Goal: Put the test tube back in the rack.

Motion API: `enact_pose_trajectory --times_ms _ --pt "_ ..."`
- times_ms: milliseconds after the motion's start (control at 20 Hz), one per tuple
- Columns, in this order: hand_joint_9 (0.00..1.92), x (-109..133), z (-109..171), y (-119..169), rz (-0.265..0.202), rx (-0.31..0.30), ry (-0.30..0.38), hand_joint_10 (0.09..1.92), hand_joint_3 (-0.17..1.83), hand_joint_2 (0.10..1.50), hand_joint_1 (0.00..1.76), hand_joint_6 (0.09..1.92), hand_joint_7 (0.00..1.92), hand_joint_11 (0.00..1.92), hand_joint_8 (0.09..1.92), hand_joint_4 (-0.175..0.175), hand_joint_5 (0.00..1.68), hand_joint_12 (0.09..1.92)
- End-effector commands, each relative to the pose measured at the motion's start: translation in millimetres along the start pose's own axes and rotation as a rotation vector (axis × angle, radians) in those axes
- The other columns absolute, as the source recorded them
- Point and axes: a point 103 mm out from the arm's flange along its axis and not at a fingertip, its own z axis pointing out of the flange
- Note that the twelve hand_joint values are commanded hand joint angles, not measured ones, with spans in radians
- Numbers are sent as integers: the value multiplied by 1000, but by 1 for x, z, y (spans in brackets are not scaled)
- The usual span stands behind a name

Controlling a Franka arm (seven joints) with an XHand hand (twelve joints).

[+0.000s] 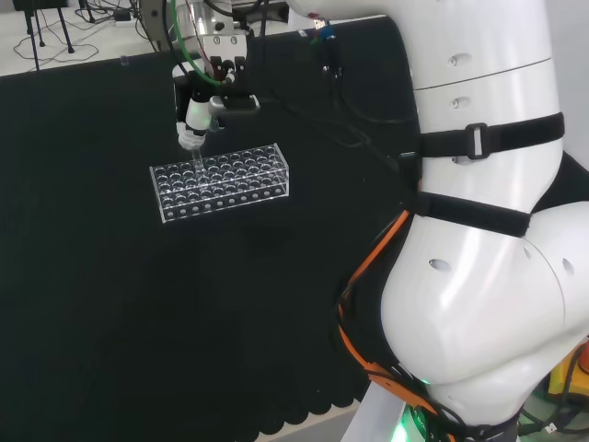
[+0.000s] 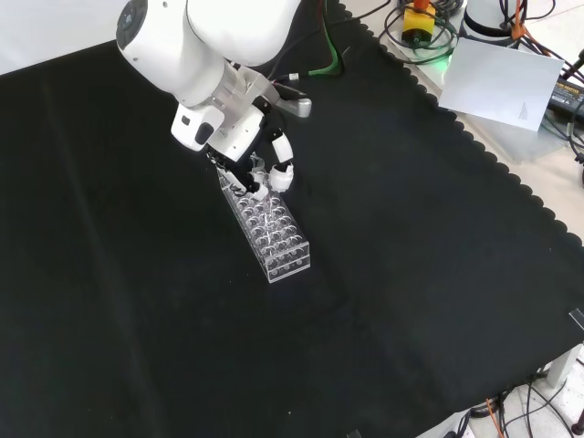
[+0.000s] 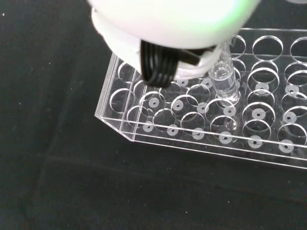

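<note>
A clear plastic rack [image 1: 241, 180] with several rows of round holes lies on the black cloth. The hand [image 1: 197, 114] hangs over its left end in the head view, fingers curled round the top of a clear test tube [image 1: 196, 158]. The tube stands upright with its lower end in a hole near that end. In the wrist view the test tube [image 3: 224, 82] sits in a hole of the rack [image 3: 158, 136], a few holes in from the corner, just under the hand [image 3: 163, 24]. In the front view the hand [image 2: 274, 173] is over the far end of the rack [image 2: 281, 245].
Black cloth [image 1: 110, 304] stretches open all round the rack. The arm's white links [image 1: 479, 239] stand at the head view's right. Cables and a grey sheet [image 2: 502, 82] lie off the cloth's far right edge in the front view.
</note>
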Motion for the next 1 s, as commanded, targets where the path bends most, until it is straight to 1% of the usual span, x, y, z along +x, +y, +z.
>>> enact_pose_trajectory --times_ms 50,450,600,700,1000 --pt "1649 -1 2 2 1 10 1 636 681 600 1342 87 1462 1401 595 -175 1466 999" --pt "1649 -1 5 5 -2 16 11 637 681 600 1342 87 1462 1402 595 -175 1466 999" --pt "1649 -1 12 13 3 31 6 637 681 599 1342 87 1462 1402 594 -175 1467 999" --pt "1649 -4 14 12 -2 21 12 637 681 599 1342 87 1463 1402 593 -175 1467 999" --pt "1648 -7 24 18 2 18 24 636 682 599 1342 87 1463 1401 593 -175 1467 999"
